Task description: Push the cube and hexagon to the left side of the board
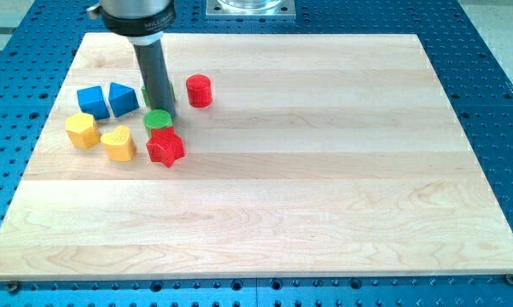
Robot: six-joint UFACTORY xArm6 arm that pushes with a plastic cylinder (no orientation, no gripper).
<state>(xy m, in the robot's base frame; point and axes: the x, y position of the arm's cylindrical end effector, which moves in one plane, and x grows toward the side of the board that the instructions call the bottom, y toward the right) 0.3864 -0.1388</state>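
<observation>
So it's a pale wooden board (265, 196) with visible grain, sitting on a blue perforated metal table (486, 77). All the blocks look like matte plastic, clustered at the view's upper left: blue cube (91, 100), a blue wedge-like block (122, 99), yellow hexagon (82, 130), yellow heart (118, 143), red star (165, 147), green cylinder (158, 119), red cylinder (199, 90). There's also a green block (144, 95), mostly hidden behind the rod. My tip (164, 109) is a plain dark rod, holding nothing, right behind the green cylinder; can't tell if they're touching.
</observation>
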